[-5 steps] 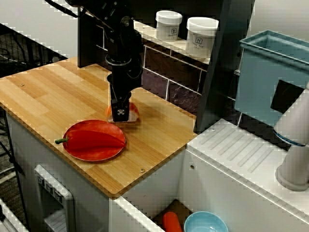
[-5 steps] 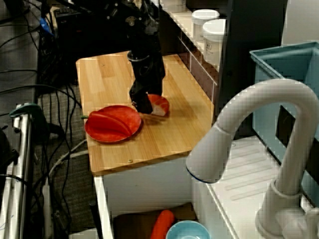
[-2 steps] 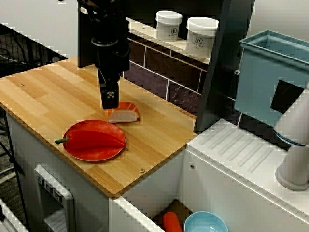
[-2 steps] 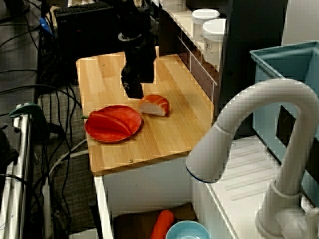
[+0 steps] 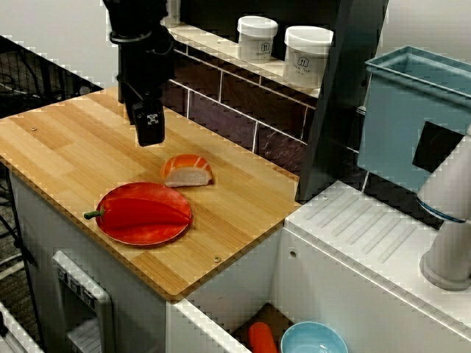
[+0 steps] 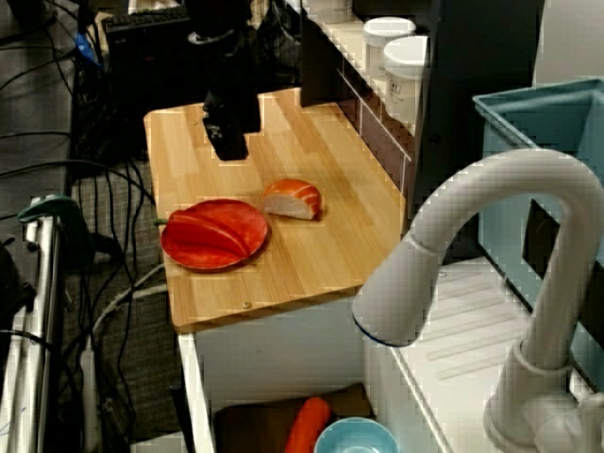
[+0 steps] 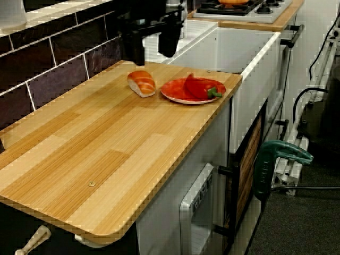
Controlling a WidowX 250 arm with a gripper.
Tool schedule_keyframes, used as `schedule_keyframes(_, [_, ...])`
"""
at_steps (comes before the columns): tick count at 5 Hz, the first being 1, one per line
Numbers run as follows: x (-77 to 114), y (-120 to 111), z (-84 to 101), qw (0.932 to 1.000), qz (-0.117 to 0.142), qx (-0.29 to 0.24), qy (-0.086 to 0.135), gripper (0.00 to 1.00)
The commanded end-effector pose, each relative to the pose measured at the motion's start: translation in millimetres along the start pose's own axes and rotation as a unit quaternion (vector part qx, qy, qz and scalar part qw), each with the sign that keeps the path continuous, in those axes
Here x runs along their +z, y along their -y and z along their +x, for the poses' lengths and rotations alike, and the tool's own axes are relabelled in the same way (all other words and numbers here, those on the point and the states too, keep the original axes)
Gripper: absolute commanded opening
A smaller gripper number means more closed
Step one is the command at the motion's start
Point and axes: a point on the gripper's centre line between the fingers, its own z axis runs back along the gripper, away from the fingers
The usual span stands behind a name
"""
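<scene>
A piece of salmon sushi [image 5: 187, 170] [image 6: 293, 199] [image 7: 142, 83] lies on the wooden counter [image 5: 66, 147], touching nothing. Just in front of it sits a red plate [image 5: 151, 235] [image 6: 243, 222] [image 7: 174, 95] bearing a red pepper [image 5: 140, 211] [image 6: 208, 232] [image 7: 197, 86]. My black gripper [image 5: 149, 126] [image 6: 228, 142] [image 7: 154, 50] hangs in the air above the counter, behind and to the left of the sushi in the view from the counter's front. In the view along the counter its two fingers stand apart with nothing between them.
Two white jars [image 5: 257, 37] [image 5: 307, 55] stand on the shelf above the dark tiled wall. A teal bin [image 5: 412, 110] and a white tap [image 6: 472, 274] are by the sink. Below the counter's edge lie a blue bowl [image 5: 313, 340] and a carrot [image 5: 261, 337].
The gripper was down on the sushi a second ago. It has let go, risen and moved left toward the back of the counter. The sushi stays beside the plate.
</scene>
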Motion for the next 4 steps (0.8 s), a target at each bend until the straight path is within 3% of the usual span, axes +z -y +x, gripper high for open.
schedule_keyframes(1, [18.9, 6.2, -15.0, 0.9991, 0.010, 0.041, -0.007, 1.00])
schedule_keyframes(3, [17.3, 16.1, -36.3, 0.9969, -0.006, 0.078, 0.009, 1.00])
schedule_keyframes(4, [11.4, 27.2, -44.0, 0.9969, -0.011, 0.078, 0.000, 1.00])
